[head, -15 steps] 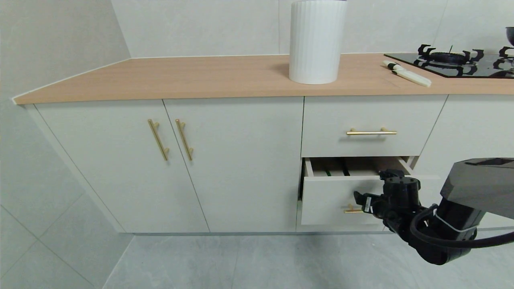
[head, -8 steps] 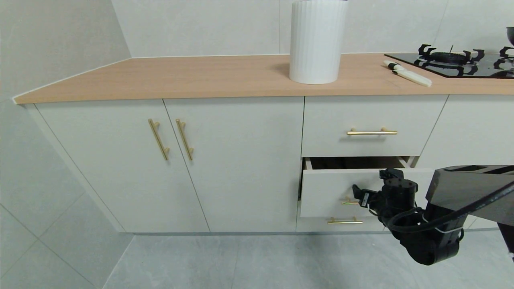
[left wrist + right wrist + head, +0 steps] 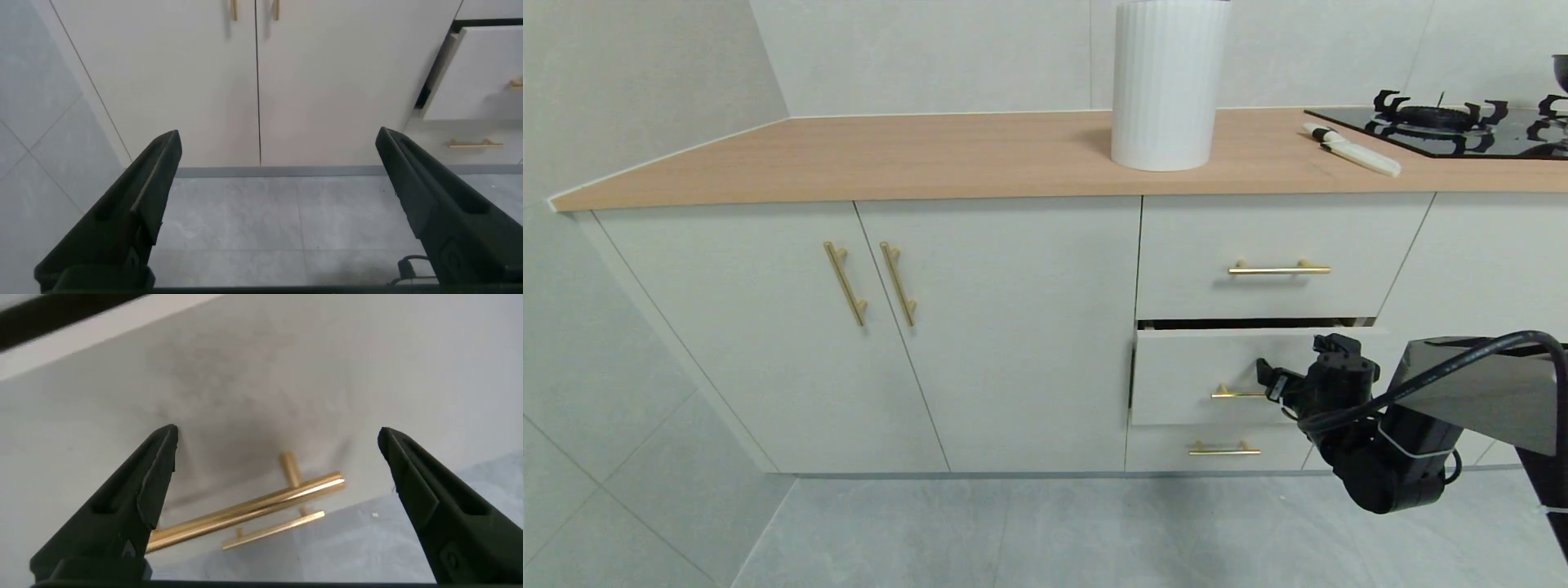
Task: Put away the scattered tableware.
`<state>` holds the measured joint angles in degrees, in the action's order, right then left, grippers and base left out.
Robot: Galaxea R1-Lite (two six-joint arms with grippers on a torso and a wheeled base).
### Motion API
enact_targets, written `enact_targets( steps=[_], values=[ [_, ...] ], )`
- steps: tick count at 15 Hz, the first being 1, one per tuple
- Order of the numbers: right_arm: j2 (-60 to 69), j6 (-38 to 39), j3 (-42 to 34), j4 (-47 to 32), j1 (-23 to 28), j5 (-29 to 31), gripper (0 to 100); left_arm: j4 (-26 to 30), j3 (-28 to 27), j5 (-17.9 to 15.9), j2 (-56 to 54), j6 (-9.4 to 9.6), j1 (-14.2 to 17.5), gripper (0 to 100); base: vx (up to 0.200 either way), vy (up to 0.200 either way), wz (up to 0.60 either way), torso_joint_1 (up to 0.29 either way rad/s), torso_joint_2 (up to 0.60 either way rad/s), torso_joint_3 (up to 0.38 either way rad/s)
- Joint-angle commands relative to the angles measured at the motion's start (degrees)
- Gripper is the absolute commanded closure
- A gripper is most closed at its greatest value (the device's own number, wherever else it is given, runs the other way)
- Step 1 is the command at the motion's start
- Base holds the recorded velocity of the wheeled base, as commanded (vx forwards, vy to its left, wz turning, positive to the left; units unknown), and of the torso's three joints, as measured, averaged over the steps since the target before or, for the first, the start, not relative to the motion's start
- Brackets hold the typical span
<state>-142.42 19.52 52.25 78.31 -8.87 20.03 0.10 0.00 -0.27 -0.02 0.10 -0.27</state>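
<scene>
The middle drawer stands almost shut, with a thin dark slit along its top edge. My right gripper is open against the drawer front, right at the gold handle. In the right wrist view that handle lies between and beyond the spread fingers of the gripper. A white piece of tableware lies on the wooden countertop beside the hob. My left gripper is open and holds nothing. It hangs low over the floor, facing the cabinet doors.
A tall white ribbed container stands on the counter. The black gas hob is at the far right. A shut top drawer sits above the middle one and a bottom drawer handle below. Grey tiled floor lies open in front.
The middle drawer has slid in from partly open to nearly shut. My right gripper moved toward the cabinet with it, staying at the handle.
</scene>
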Motion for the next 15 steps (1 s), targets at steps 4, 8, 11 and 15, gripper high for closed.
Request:
enact_targets(
  steps=[4,8,11,15],
  values=[
    [-2.0,0.4,6.1,-0.7,0.4,-0.1,0,0.0,0.0,0.0,0.0,-0.01,0.0,0,0.0,0.0,0.0,0.0,0.0,0.0],
    [-2.3,0.3,8.7,-2.7,0.5,-0.3,0,0.0,0.0,0.0,0.0,-0.01,0.0,0,0.0,0.0,0.0,0.0,0.0,0.0],
    [-2.3,0.2,10.8,-4.8,0.3,-0.3,0,0.0,0.0,0.0,0.0,-0.01,0.0,0,0.0,0.0,0.0,0.0,0.0,0.0],
    [-2.4,0.0,12.3,-5.5,0.4,-0.3,0,0.0,0.0,0.0,0.0,-0.01,0.0,0,0.0,0.0,0.0,0.0,0.0,0.0]
  ],
)
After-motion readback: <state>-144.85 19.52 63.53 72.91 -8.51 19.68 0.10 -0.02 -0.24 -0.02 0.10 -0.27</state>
